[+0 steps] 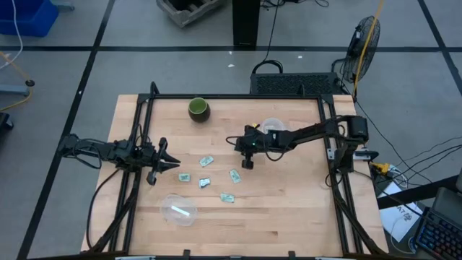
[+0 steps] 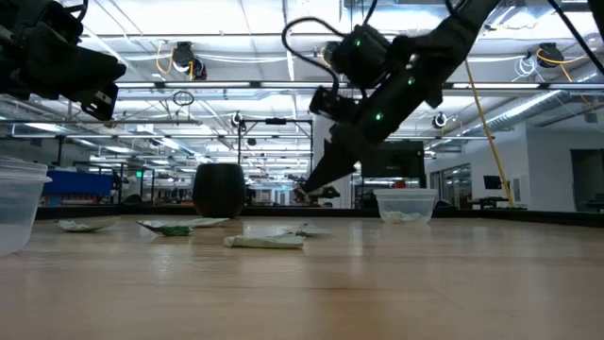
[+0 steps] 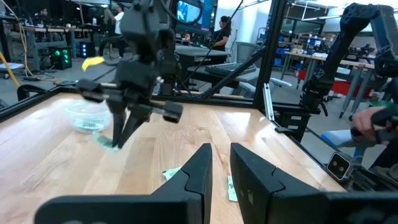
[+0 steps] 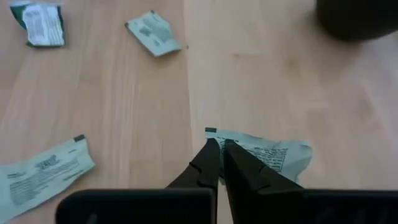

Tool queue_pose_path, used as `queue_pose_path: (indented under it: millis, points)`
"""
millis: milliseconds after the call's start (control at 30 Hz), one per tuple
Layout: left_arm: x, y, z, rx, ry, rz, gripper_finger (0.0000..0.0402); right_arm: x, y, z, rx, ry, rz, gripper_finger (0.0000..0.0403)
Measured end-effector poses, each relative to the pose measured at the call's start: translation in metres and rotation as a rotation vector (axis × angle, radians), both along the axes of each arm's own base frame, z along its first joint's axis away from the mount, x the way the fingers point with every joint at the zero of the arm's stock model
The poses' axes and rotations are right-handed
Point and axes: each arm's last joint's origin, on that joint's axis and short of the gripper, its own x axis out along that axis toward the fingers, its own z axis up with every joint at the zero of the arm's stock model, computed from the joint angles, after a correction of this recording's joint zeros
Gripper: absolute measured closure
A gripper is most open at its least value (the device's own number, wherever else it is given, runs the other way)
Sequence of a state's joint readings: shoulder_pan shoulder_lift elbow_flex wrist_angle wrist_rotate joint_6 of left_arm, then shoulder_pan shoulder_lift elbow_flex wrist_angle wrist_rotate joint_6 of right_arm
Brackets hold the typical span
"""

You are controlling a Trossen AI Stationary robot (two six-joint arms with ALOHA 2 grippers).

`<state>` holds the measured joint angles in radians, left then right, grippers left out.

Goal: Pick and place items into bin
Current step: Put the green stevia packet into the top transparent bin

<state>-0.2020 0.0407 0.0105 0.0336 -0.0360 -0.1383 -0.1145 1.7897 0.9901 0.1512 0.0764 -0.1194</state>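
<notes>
Several small pale green-and-white packets lie flat on the wooden table near its middle [image 1: 206, 160] [image 1: 234, 175] [image 1: 228, 196]; they also show in the low view [image 2: 264, 242]. My right gripper [image 1: 247, 160] [image 4: 217, 144] hovers over the table's middle, right of these packets, shut on nothing. My left gripper [image 1: 173, 165] [image 3: 221, 152] waits at the table's left side, above the wood, with a narrow gap between its fingers. A clear bin [image 1: 274, 126] [image 2: 406, 205] stands behind the right arm, toward the far edge. My right gripper has no packet between its two fingertips. The fingers slant down from the table's right and above. The packets lie below the fingertips, on the table [image 2: 302, 195].
A dark green cup [image 1: 198, 109] [image 2: 219, 189] stands near the far edge. A second clear container [image 1: 178, 209] [image 2: 17, 203] sits near the table's front left. Black frame rails [image 1: 326, 123] run along the table's sides. Bare wood lies right of the packets.
</notes>
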Motion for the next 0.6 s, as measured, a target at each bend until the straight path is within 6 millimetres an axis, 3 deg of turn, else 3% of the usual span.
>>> queue_pose_path:
  millis: [233, 600]
  points:
    - [0.000, 0.000, 0.000, 0.000, 0.000, 0.000, 0.0341, -0.021, 0.006, 0.022, -0.222, 0.088, -0.139, 0.0399]
    - [0.000, 0.000, 0.000, 0.000, 0.000, 0.000, 0.0341, -0.082, -0.014, 0.051, -0.154, -0.039, -0.305, 0.0399]
